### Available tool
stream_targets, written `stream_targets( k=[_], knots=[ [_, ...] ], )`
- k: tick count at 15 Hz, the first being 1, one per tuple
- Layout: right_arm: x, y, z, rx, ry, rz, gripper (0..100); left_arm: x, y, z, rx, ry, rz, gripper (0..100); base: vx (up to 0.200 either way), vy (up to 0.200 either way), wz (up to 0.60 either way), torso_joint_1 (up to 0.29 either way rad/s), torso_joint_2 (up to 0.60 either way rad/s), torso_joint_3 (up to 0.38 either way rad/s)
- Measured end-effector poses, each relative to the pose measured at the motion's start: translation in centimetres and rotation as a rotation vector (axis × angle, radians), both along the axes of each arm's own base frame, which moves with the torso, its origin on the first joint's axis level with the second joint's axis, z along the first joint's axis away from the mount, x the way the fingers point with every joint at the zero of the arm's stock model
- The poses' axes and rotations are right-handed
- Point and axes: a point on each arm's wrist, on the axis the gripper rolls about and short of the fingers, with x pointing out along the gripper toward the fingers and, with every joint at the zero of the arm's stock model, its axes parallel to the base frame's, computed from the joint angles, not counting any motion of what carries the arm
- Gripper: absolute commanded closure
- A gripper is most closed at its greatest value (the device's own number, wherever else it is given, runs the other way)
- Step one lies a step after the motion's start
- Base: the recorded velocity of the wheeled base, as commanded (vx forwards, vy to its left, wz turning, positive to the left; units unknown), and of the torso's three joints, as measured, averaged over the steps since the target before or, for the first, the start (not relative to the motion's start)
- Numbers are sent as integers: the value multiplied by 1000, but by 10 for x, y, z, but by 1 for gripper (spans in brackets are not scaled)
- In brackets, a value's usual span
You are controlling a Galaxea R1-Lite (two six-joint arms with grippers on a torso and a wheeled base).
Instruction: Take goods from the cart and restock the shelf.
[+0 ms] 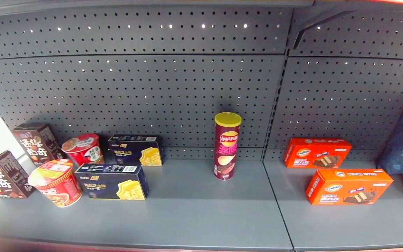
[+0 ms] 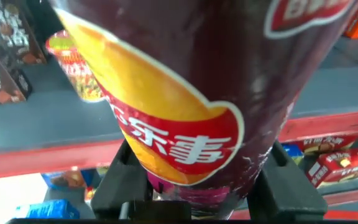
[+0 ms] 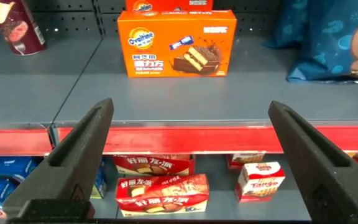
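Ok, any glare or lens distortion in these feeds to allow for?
Head view: pegboard lines bow with the wide lens; glare whites out the left edge by the brown boxes. Left wrist view: the gripped can is too near, blurred. Right wrist view: even light, orange box crisp.

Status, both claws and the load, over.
Left claw shut on chips can. Right claw open, empty. Second can standing on shelf ahead.

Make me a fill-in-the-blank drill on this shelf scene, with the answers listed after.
1. The upright chip can on the shelf has a ____ lid.
2. The left gripper holds a second chip can, while the right gripper holds ____.
3. The box facing the right gripper is ____.
Missing words: yellow; nothing; orange.
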Motion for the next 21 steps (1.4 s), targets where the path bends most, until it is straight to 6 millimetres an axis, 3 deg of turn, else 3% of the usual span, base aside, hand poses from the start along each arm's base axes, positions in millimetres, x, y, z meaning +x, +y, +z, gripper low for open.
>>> stream_targets(
  k=[9, 13, 16, 21],
  knots=[
    [1, 1, 4, -42, 15, 35, 0, -15, 2, 32, 152, -7, 95, 100, 0, 0, 0, 0, 0, 0],
    [3, 0, 67, -138, -58, 155, 0, -16, 1, 32, 172, 30, 89, 100, 0, 0, 0, 0, 0, 0],
    [35, 7, 107, -182, -5, 432, 0, -14, 0, 28, 171, 45, 43, 100, 0, 0, 0, 0, 0, 0],
    [91, 50, 141, -32, 142, 834, 0, -6, -2, 33, 159, 79, -55, 100, 0, 0, 0, 0, 0, 0]
  ],
)
